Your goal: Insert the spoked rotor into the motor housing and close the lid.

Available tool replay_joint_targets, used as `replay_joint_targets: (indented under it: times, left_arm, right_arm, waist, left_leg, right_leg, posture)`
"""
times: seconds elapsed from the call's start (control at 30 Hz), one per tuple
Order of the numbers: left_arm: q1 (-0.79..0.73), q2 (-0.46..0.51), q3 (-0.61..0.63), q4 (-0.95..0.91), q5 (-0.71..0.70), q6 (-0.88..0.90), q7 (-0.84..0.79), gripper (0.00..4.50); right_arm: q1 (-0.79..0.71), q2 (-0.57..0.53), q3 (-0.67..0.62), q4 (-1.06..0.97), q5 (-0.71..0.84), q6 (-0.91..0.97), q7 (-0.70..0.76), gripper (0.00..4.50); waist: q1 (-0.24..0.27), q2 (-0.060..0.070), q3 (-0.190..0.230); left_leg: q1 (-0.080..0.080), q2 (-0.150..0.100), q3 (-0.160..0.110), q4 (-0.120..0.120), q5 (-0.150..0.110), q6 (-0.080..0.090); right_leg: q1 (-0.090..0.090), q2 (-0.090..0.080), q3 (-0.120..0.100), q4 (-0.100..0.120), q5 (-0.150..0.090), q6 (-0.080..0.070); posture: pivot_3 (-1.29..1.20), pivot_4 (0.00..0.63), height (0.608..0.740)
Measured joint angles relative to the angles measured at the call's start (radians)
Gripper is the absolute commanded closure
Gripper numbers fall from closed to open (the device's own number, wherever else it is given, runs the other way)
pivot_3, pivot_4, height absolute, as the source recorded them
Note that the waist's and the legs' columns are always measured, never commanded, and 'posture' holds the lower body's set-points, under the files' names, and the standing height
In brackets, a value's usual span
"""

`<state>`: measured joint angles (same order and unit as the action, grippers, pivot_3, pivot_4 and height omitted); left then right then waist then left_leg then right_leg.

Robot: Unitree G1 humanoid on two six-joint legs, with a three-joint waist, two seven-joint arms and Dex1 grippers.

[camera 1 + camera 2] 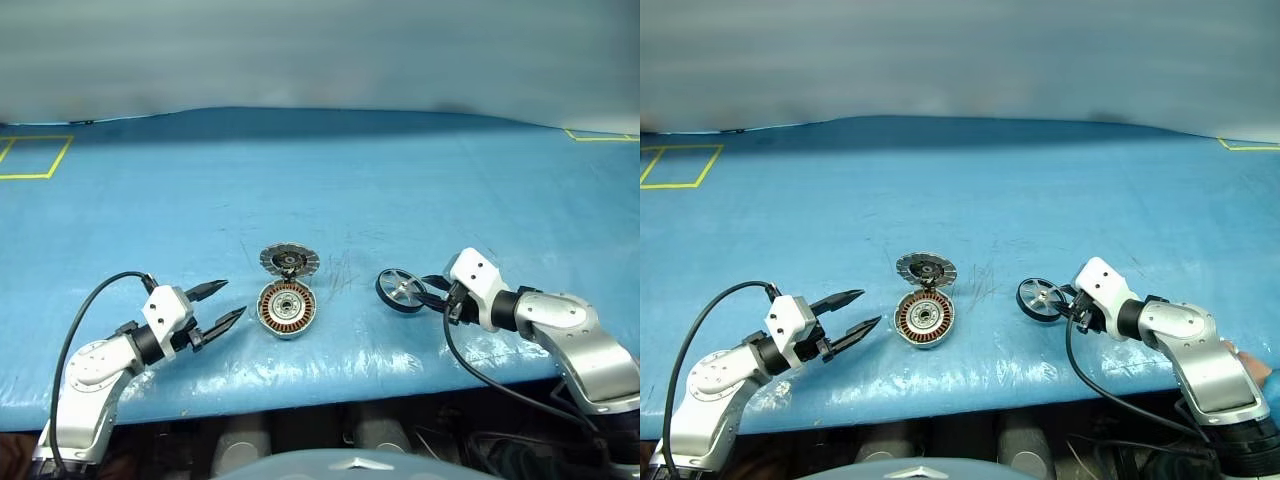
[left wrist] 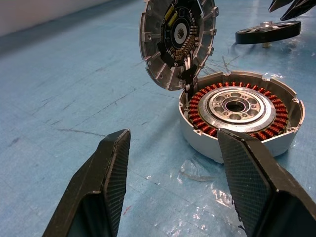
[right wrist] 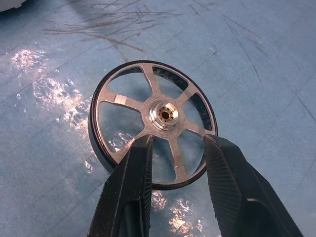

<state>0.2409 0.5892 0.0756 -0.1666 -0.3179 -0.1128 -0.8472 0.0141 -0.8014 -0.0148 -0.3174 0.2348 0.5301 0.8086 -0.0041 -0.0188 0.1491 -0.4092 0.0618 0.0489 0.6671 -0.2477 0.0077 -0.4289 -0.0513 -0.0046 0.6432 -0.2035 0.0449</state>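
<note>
Centrally lying on blue table: housing with lid tilted up behind, rotor resting rightward by parted right gripper, left gripper gaping empty.

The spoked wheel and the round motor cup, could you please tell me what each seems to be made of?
The spoked wheel looks like bright machined metal, glinting on its spokes, with a dark rim, perhaps rubber or paint. The motor cup looks like matte silver metal, likely aluminium, ringing glossy copper-brown wire coils.

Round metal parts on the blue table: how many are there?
3: the motor housing at centre, the lid standing open behind it, the spoked rotor by the right fingers.
</note>
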Motion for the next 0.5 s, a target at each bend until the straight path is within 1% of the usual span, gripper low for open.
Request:
replay_joint_targets:
  times: [0.2, 0.33, 0.43, 0.5]
  left_arm:
    - [0.012, 0.000, -0.001, 0.000, 0.001, 0.001, 0.015, 1.54]
    - [0.011, -0.002, -0.006, 0.000, 0.005, 0.001, 0.019, 1.54]
    - [0.011, -0.003, -0.006, 0.000, 0.006, 0.001, 0.020, 1.54]
    - [0.011, -0.003, -0.006, 0.000, 0.007, 0.000, 0.023, 1.54]
  right_arm:
    - [0.000, -0.002, 0.009, 0.001, -0.013, 0.005, 0.001, 2.85]
    - [-0.004, -0.010, 0.040, 0.016, -0.030, 0.005, 0.008, 2.85]
    - [-0.004, -0.010, 0.058, 0.025, -0.033, 0.005, 0.016, 3.46]
    - [-0.005, -0.010, 0.068, 0.025, -0.033, 0.005, 0.018, 4.12]
  waist:
    - [0.001, 0.000, 0.000]
    - [0.001, 0.000, 0.000]
    - [0.001, 0.000, 0.000]
    - [0.001, 0.000, 0.000]
  left_leg:
    - [0.000, 0.000, 0.000, 0.000, 0.000, 0.000]
    - [0.000, 0.000, 0.000, 0.000, 0.000, 0.000]
    - [0.000, 0.000, 0.000, 0.000, 0.000, 0.000]
    - [0.000, 0.000, 0.000, 0.000, 0.000, 0.000]
  right_leg:
    - [0.000, 0.000, 0.000, 0.000, 0.000, 0.000]
    - [0.000, 0.000, 0.000, 0.000, 0.000, 0.000]
    - [0.000, 0.000, 0.000, 0.000, 0.000, 0.000]
    - [0.000, 0.000, 0.000, 0.000, 0.000, 0.000]
  posture:
    - [0.00, 0.150, 0.740]
    - [0.00, 0.150, 0.740]
    - [0.00, 0.150, 0.740]
    - [0.00, 0.150, 0.740]
